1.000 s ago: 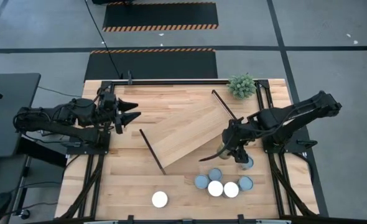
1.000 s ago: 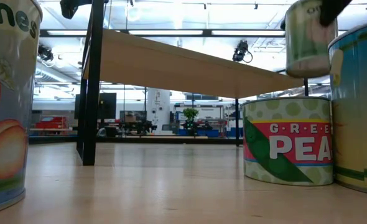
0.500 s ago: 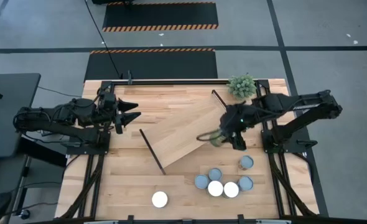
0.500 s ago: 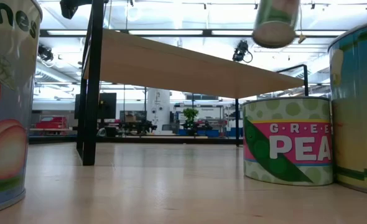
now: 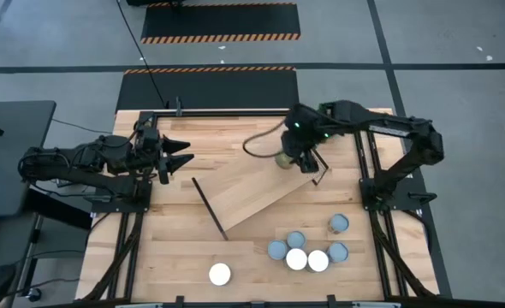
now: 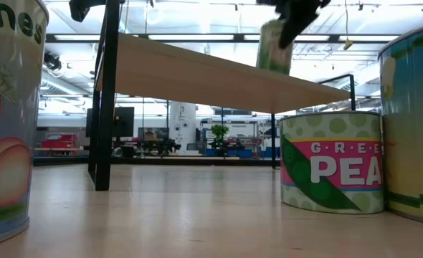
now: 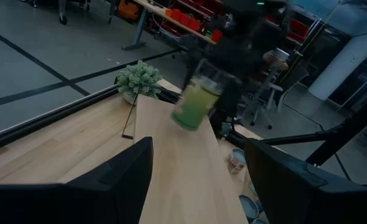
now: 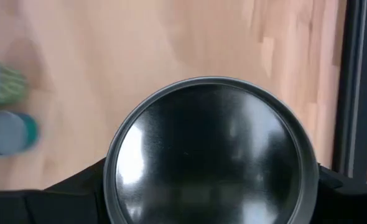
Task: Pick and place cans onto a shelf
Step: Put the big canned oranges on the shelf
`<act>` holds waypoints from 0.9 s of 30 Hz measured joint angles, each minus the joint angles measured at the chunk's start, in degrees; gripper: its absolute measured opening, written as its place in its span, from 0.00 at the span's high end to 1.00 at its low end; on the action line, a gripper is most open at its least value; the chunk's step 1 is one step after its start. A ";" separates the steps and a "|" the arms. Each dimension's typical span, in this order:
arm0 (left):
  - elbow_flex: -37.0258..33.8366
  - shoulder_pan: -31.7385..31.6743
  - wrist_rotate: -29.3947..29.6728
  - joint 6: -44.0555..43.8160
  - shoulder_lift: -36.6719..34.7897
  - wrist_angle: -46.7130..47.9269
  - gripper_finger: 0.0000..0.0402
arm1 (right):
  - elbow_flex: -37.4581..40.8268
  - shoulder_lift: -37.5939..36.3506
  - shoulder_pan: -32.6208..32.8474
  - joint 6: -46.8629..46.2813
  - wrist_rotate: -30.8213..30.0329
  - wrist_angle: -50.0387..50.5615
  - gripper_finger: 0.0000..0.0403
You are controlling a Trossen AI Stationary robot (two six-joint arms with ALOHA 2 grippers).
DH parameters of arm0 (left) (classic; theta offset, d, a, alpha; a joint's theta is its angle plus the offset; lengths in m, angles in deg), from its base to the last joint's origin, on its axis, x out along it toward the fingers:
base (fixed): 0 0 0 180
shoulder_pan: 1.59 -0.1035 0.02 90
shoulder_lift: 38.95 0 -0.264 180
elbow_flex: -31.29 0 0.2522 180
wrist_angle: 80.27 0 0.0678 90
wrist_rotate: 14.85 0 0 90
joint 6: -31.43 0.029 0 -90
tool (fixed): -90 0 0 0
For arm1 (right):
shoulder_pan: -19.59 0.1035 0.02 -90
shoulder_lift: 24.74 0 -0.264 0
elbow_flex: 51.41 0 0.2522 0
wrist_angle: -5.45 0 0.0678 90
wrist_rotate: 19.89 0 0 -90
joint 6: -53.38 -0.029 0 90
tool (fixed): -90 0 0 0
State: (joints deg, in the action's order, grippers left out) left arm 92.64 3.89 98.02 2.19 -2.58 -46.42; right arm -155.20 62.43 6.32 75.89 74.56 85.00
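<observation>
Right gripper point(image 5: 288, 159) grasps a can point(image 5: 285, 160) above the shelf point(image 5: 252, 184), near its plant-side end. You set straight down; can upright.

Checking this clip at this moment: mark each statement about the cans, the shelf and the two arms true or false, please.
1. The right gripper holds a can above the shelf. True.
2. The left gripper carries a can. False: its jaws are open and hold nothing, at the table's left side.
3. Cans already stand on the shelf. False: its top is bare.
4. A white-topped can stands apart from the cluster. True.
</observation>
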 joint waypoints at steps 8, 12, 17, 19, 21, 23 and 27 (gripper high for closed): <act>0.00 0.00 0.00 0.00 0.01 0.48 0.36 | -0.21 3.70 -7.67 9.40 -0.22 0.28 0.24; 0.00 0.00 0.00 0.00 0.00 1.16 0.36 | -0.21 3.69 -10.27 13.77 -0.26 -0.78 0.24; 0.02 0.00 0.00 0.00 0.01 1.45 0.36 | -0.21 3.63 -12.38 18.59 -0.24 -0.60 0.24; 0.00 0.00 0.00 0.00 0.01 1.49 0.36 | -0.21 3.63 -12.70 20.12 -0.18 -0.65 0.24; 0.00 0.00 0.00 0.00 0.01 1.50 0.36 | -0.21 3.63 -12.80 20.98 -0.15 -0.71 0.23; 0.01 0.00 0.00 0.00 0.01 1.50 0.36 | -0.21 3.63 -12.80 20.99 -0.18 -0.73 0.21; 0.00 0.00 0.00 0.00 0.01 1.52 0.36 | -0.18 3.66 -12.75 20.99 -0.22 -0.71 0.16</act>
State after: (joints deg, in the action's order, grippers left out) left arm 92.64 3.89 98.02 2.19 -2.57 -44.91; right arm -155.38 66.09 -6.43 96.88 74.34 84.29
